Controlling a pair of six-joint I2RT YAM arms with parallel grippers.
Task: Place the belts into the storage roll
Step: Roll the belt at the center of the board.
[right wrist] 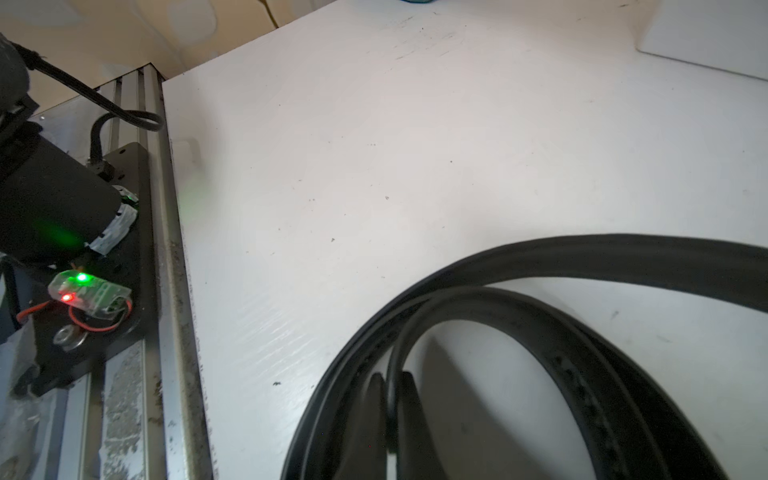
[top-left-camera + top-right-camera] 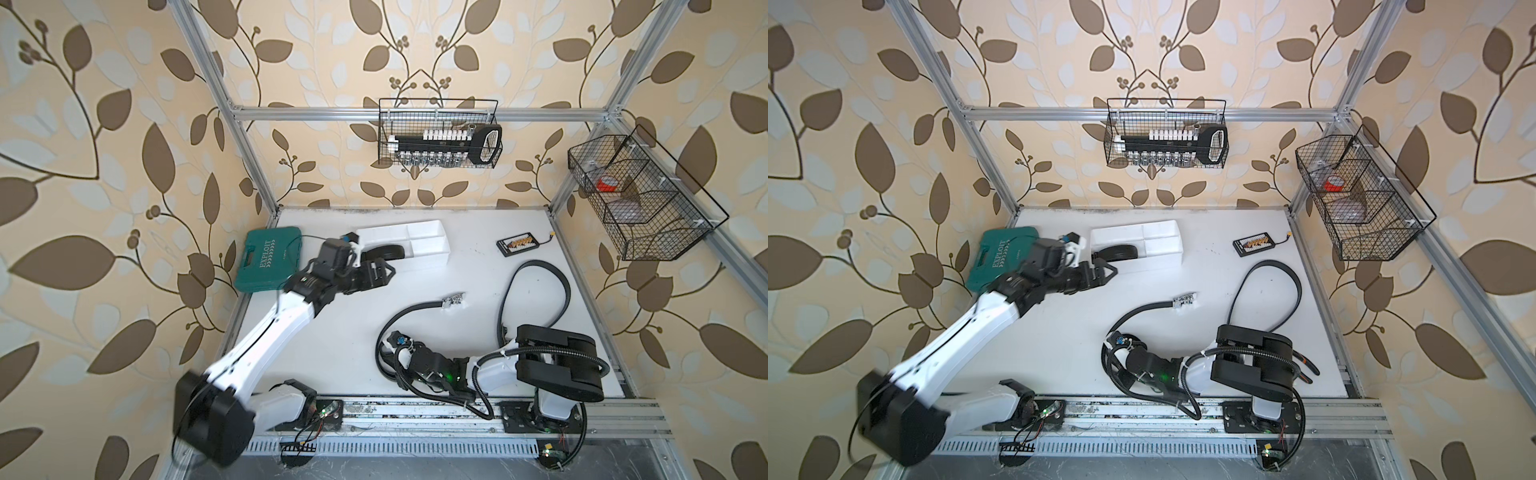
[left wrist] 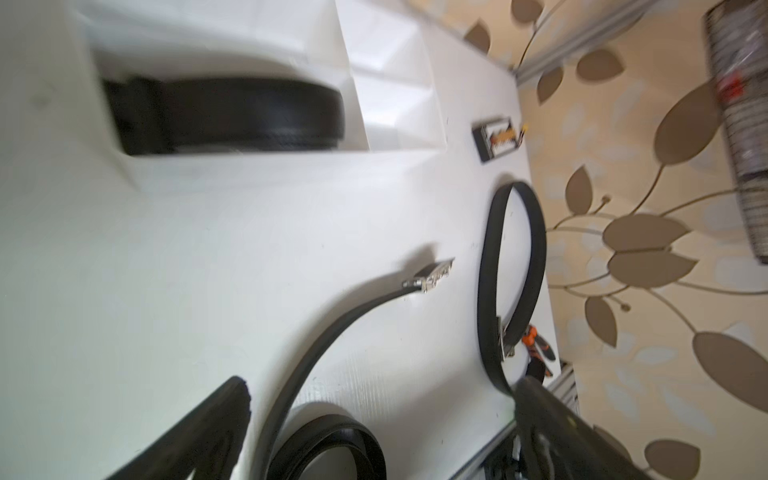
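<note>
Now left pincer (image 3: pixel 382 388) gapes wide, right pincer (image 1: pixel 390 382) clamps belt (image 1: pixel 540 311).

Robot test cell, lab-type. Silver alu extrusion frame (image 2: pixel 415 110) w/ beige leaf-print wallpaper panels (image 2: pixel 104 166), flat white tabletop (image 2: pixel 374 316), black wire baskets (image 2: pixel 384 124) on frame, slotted alu rail (image 2: pixel 415 409) at front.

Black coiled belt (image 2: pixel 385 252) in a white tray (image 2: pixel 426 257); black loose belt (image 2: pixel 409 311), silver buckle (image 2: pixel 453 299); teal tool case (image 2: pixel 266 259); white worktop (image 2: pixel 415 278); beige wallpaper (image 2: pixel 104 166) patterned with brown leaves.
</note>
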